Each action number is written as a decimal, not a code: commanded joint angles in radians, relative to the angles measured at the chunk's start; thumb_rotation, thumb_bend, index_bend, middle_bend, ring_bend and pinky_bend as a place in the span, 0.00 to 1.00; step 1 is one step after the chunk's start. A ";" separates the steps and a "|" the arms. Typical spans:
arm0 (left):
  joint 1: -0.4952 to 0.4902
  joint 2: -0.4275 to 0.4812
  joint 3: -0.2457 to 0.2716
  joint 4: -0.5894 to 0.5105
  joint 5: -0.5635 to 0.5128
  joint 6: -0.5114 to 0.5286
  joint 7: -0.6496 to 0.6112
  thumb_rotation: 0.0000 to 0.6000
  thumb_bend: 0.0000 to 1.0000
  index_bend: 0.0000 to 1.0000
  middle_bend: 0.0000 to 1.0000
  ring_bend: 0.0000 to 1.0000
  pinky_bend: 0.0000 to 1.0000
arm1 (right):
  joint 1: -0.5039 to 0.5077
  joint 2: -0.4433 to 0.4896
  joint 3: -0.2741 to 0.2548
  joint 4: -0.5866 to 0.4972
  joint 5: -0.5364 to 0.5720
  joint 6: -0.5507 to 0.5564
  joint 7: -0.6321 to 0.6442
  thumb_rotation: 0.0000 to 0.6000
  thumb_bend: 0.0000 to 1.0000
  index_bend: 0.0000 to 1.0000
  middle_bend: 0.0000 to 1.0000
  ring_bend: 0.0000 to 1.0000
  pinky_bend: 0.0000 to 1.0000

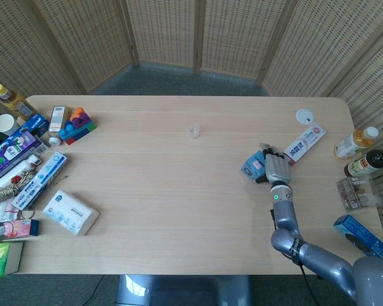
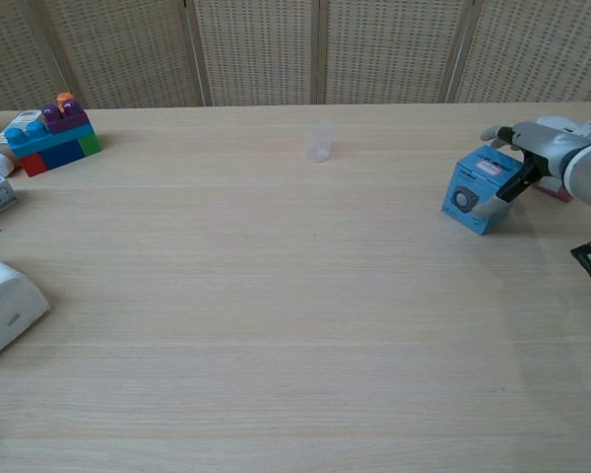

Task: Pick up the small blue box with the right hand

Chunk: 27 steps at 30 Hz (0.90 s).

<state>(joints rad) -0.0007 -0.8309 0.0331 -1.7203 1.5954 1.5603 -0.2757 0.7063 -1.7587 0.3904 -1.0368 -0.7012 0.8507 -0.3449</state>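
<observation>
The small blue box [image 1: 251,165] [image 2: 473,191] stands on the table right of centre, turned corner-on, with a round mark on its front face. My right hand [image 1: 276,168] [image 2: 545,148] is against its right side. The fingers reach around behind the box's far side, still spread, and the thumb [image 2: 504,190] lies along the right face. The box rests flat on the table. My left hand shows in neither view.
A white and red toothpaste box [image 1: 304,141] lies just behind the hand, with a white lid [image 1: 304,116] beyond it. Bottles [image 1: 356,141] stand at the right edge. A clear cup [image 2: 319,142] sits mid-table. Toy blocks [image 2: 54,135] and packets crowd the left edge.
</observation>
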 commanded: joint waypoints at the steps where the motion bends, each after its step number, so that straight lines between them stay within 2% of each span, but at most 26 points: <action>1: -0.001 -0.001 0.001 -0.001 0.002 -0.002 0.004 1.00 0.11 0.12 0.00 0.00 0.00 | 0.009 -0.022 0.004 0.037 0.017 -0.004 0.003 1.00 0.00 0.00 0.00 0.00 0.00; 4: 0.000 -0.002 -0.001 -0.001 -0.003 -0.002 0.004 1.00 0.11 0.12 0.00 0.00 0.00 | 0.008 -0.051 0.006 0.078 -0.020 0.042 0.040 1.00 0.00 0.00 0.00 0.00 0.00; 5: 0.000 -0.002 -0.002 -0.001 -0.005 -0.002 0.004 1.00 0.11 0.12 0.00 0.00 0.00 | 0.008 -0.061 0.006 0.093 -0.035 0.060 0.053 1.00 0.00 0.01 0.02 0.00 0.03; 7: -0.001 -0.003 -0.002 -0.001 -0.006 -0.004 0.006 1.00 0.11 0.12 0.00 0.00 0.00 | 0.009 -0.083 0.008 0.125 -0.062 0.087 0.079 1.00 0.00 0.12 0.16 0.04 0.17; 9: -0.001 -0.004 -0.002 -0.001 -0.004 -0.005 0.009 1.00 0.11 0.12 0.00 0.00 0.00 | 0.010 -0.096 0.009 0.149 -0.072 0.096 0.090 1.00 0.00 0.25 0.31 0.15 0.33; 11: -0.002 -0.005 0.000 -0.003 0.000 -0.006 0.013 1.00 0.11 0.12 0.00 0.00 0.00 | 0.010 -0.105 0.010 0.171 -0.075 0.090 0.095 1.00 0.00 0.31 0.37 0.21 0.40; 20: 0.002 -0.003 0.000 -0.001 0.000 -0.001 0.007 1.00 0.11 0.12 0.00 0.00 0.00 | 0.004 -0.112 0.013 0.188 -0.101 0.081 0.118 1.00 0.03 0.40 0.46 0.30 0.47; 27: 0.004 0.001 0.001 -0.001 0.009 0.007 -0.002 1.00 0.11 0.12 0.00 0.00 0.00 | -0.024 -0.034 0.023 0.025 -0.189 0.180 0.162 1.00 0.03 0.42 0.47 0.30 0.47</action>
<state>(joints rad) 0.0031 -0.8304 0.0336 -1.7215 1.6039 1.5665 -0.2770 0.6961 -1.8259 0.4089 -0.9559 -0.8588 0.9934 -0.1983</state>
